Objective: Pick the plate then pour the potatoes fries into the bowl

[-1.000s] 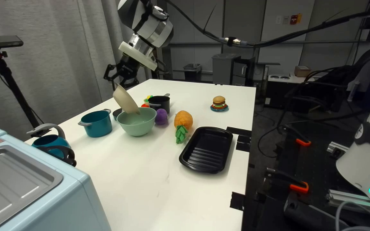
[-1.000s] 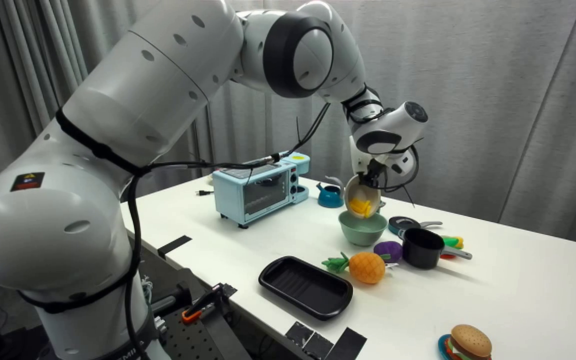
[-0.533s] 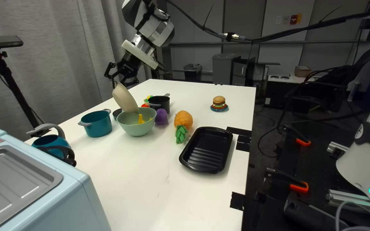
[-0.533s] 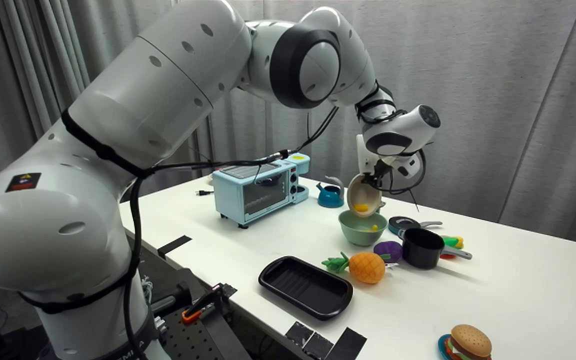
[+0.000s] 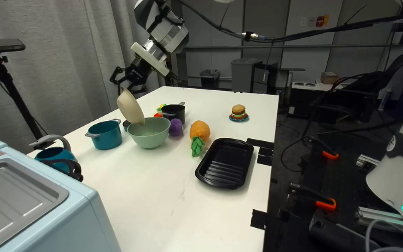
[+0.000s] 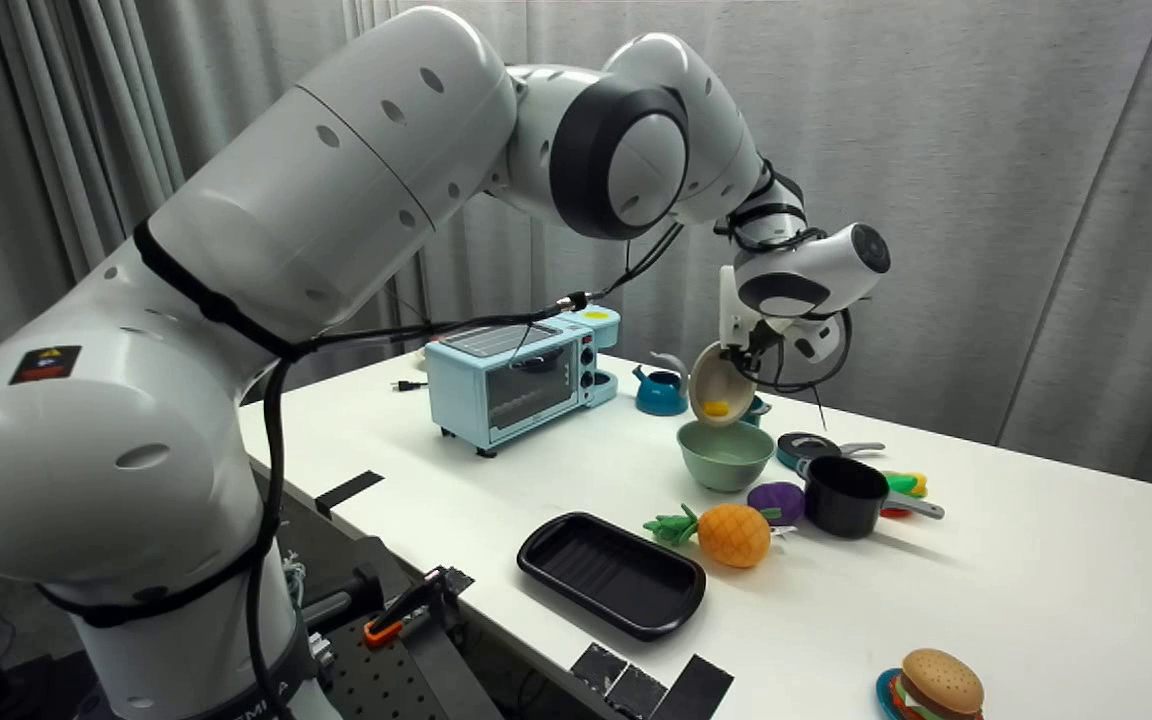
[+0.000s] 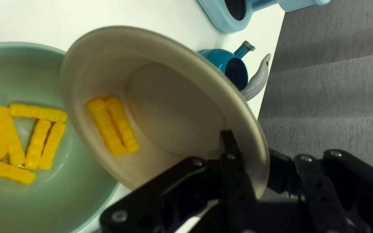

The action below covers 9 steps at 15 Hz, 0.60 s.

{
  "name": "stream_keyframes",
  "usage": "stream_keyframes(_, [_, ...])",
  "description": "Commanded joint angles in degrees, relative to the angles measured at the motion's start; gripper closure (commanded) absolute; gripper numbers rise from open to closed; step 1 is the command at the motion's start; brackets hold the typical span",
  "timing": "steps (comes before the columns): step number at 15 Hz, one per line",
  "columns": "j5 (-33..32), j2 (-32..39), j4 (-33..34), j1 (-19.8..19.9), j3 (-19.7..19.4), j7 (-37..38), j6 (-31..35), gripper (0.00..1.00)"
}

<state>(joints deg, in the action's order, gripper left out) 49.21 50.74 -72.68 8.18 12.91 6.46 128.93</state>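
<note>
Plate (image 7: 173, 106): held tilted over the bowl (image 7: 70, 191), its low side toward nine o'clock in the wrist view; whether the two rims touch cannot be told.
Gripper (image 7: 253, 149): the plate's wall is pinched at its four o'clock, with the inner finger (image 7: 230, 145) against the inside face and the outer finger (image 7: 277, 171) mostly hidden behind.
Fries (image 7: 106, 127): two sticks are seen side by side in the plate, at nine o'clock of its flat base; several more sticks (image 7: 37, 144) are gathered in the bowl.
Plate wall: judged stiff and light, probably plastic; breakage seems unlikely, but swivelling is possible, as it is held at one place and looks smooth.
Plate rim: a hold at four o'clock is judged well chosen, being opposite the pouring side.
Stick surface: apparently hard, light and ribbed; the ribs may catch, so a steeper tilt or a small shake toward nine o'clock is probably called for.
Bowl edge: cut off at nine o'clock of the wrist view, so the heap cannot be fully counted.
Bowl inside: mostly hidden by the front wall (image 6: 726, 465) in an exterior view.
Plate inside: turned away in an exterior view, where only the cream outside (image 5: 130, 106) is shown.
Teal kettle (image 7: 228, 64): partly covered by the plate at two o'clock.
</note>
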Motion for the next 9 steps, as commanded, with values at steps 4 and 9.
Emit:
stream_keyframes(4, [6.6, 3.4, 5.7, 1.0, -0.1, -1.7, -5.2, 0.99])
stream_keyframes(9, [8.4, 4.0, 7.4, 1.4, -1.0, -1.6, -7.2, 0.99])
